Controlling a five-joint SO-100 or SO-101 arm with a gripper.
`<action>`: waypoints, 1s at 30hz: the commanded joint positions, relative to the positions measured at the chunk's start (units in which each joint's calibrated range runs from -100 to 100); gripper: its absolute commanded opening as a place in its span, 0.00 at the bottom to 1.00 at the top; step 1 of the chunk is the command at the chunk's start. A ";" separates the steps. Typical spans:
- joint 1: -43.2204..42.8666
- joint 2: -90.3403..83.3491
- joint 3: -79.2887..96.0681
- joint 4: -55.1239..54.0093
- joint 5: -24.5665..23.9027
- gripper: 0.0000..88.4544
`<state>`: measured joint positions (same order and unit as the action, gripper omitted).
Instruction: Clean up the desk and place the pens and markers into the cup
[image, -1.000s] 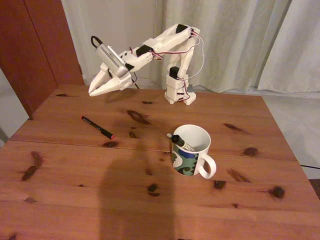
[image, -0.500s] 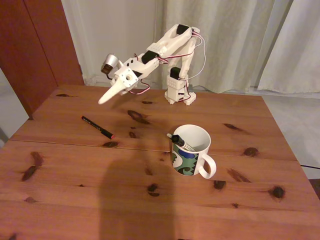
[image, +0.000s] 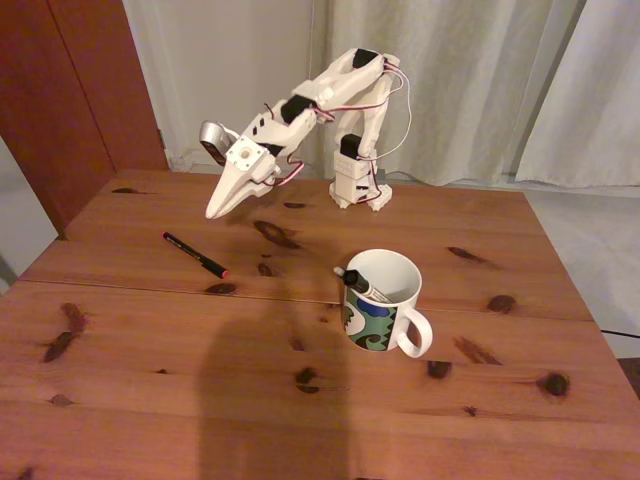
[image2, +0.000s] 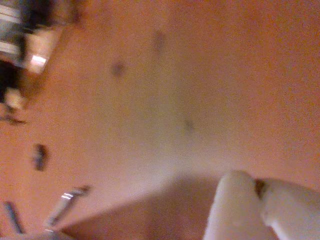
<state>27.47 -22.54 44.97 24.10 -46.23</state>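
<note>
Fixed view: pale pleated curtains (image: 480, 90) span the rear, hanging down behind the table's far edge. Left of the curtains, a strip of white wall (image: 215, 70); further left, a dark reddish wooden panel (image: 70, 90). Lighting dim and warm.

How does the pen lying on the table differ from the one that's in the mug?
The thin black pen lies flat on the bare desk, while the marker leans tilted inside the cup. The pen is slim and dark with a red tip; the marker has a thicker white barrel with a black end. Neither is held by the gripper.
</note>
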 joint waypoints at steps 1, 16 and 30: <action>-0.73 -0.09 -9.80 16.03 -0.39 0.01; -2.74 14.89 -28.20 40.20 -6.89 0.01; 3.21 29.87 -39.47 40.29 -8.62 0.01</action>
<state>29.59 5.93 10.32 63.83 -54.58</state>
